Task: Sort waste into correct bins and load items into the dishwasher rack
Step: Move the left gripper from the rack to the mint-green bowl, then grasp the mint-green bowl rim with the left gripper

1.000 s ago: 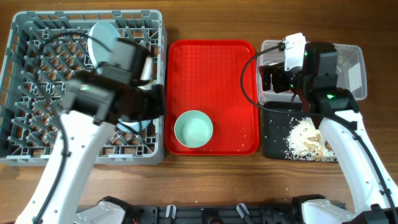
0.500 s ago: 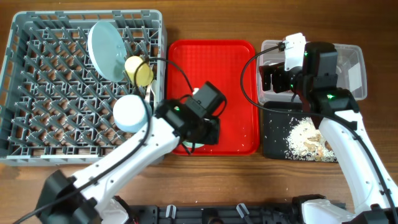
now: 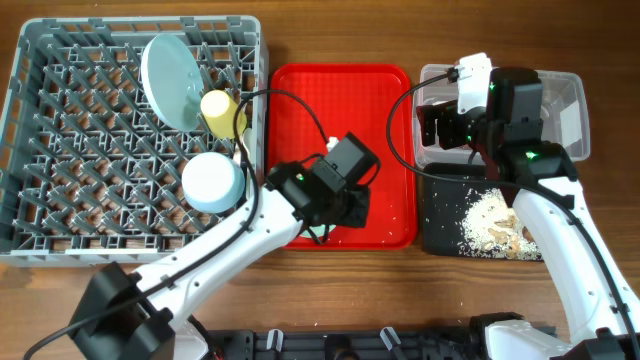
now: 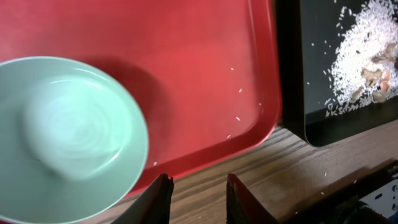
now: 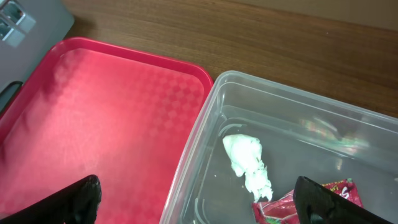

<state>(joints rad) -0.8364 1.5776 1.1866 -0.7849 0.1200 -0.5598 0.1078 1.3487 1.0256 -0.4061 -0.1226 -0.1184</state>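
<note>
Overhead: straight down on the whole table [image 3: 440,300], rack [image 3: 60,130] at the left edge, red tray [image 3: 340,110] mid-table. Left wrist: close, steeply down on that tray's near right corner, black tray [image 4: 317,62] alongside. Right wrist: close above the clear tub [image 5: 205,155], facing the tray's far right corner. Shared throughout: the red tray.

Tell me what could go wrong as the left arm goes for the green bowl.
The partly open left gripper sits beside the green bowl, at the red tray edge; closing here likely misses the rim. A sideways nudge might slide the bowl. Loose rice grains could get swept onto the table.
</note>
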